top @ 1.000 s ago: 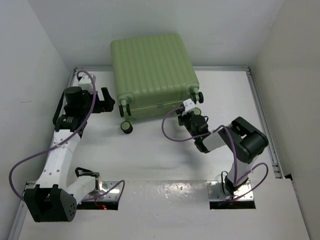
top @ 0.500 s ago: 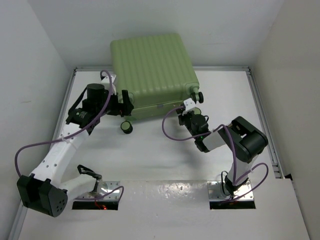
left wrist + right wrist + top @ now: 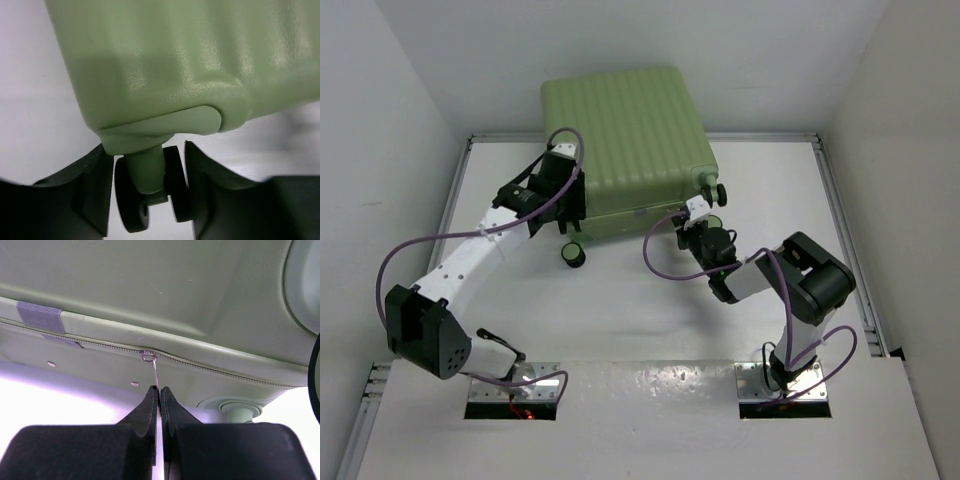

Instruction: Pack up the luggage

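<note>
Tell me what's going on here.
Both grippers are at the near side of a closed green suitcase lying on the table. The right gripper is pinched shut on the zipper pull. The left gripper straddles a black wheel, jaws open around it.

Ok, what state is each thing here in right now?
Light-green ribbed hard-shell suitcase: lying flat, lid down.
Left gripper: open, straddling black twin caster wheel.
Right gripper: shut on thin metal zipper pull.
Zipper pull: pinched, pulled straight.
Caster wheel: unclamped, gap beside one finger.
</note>
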{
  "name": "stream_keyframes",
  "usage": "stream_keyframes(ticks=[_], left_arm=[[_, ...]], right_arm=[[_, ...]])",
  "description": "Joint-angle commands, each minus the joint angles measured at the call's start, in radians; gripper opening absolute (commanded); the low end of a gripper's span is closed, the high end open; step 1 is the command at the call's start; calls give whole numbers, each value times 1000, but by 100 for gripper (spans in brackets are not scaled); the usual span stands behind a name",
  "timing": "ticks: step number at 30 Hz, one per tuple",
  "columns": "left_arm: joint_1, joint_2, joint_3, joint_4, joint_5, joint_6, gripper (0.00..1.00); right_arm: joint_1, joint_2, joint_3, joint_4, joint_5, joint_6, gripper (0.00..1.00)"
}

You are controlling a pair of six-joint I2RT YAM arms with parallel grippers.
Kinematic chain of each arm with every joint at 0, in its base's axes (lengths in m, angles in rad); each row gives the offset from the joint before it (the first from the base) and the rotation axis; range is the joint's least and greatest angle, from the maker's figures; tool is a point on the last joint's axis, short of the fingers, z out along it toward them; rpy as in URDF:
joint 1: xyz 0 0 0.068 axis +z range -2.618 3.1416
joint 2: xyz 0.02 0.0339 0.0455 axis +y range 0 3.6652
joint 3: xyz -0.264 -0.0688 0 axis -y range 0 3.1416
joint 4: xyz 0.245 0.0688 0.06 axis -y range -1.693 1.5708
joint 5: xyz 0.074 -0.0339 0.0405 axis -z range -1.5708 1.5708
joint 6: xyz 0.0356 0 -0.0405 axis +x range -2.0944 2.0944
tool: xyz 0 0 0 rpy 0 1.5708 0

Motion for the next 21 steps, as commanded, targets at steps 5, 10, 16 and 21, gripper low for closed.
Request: stream_keyframes(ticks=[5,10,16,21], left_arm=[[27,-4,1,-18,-46,11,20],[63,29,1,-18,-34,1,0],[123,86,35,-18,-10,-17,0],[142,117,53,-18,-10,-28,0]], right_arm=[[-63,-41,29,160,153,1,0],[-96,-64,6,152,165,17,0],[-139,-107,-31,122,191,26,0],[-198,-141,-71,97,214,31,0]])
